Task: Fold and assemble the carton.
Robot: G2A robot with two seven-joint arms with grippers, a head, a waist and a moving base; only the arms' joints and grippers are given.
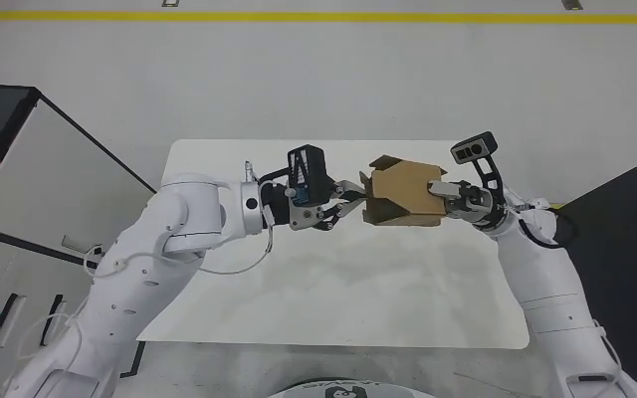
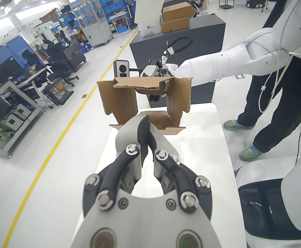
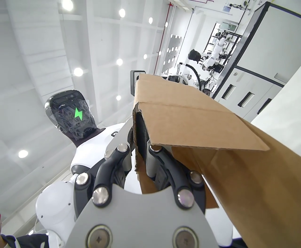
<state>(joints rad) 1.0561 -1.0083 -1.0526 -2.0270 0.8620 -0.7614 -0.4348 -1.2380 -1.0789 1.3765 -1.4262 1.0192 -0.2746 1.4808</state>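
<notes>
A white table (image 1: 299,298) stands in a bright workshop hall. The carton (image 1: 403,194) is not resting on it. It hangs in the air above the table, and I place everything else from the carton.

My right gripper (image 3: 141,141) is at the carton's far end, closed tight on a cardboard wall there and carrying the whole box. My left gripper (image 2: 144,119) is at the opposite, open end. Its fingers are pressed together with nothing visibly between them, and their tips sit at the carton's lower flap. I cannot tell whether they touch it or stop just short.

The carton's long axis runs from one gripper to the other, nearly in line with my left fingers, so its mouth faces that gripper directly. Around the mouth, the two side flaps stand splayed outward, the upper flap leans partly across the opening, and the lower flap juts toward my left fingertips. The left gripper is therefore nearer to the unfolded flaps. I judge that any closing push should come from it, along the axis, with the right grip as the brace.

Inside, the carton holds nothing, and I can see through it toward the right wrist. Beyond the carton, two closed boxes (image 2: 175,17) sit stacked on a dark cabinet.
</notes>
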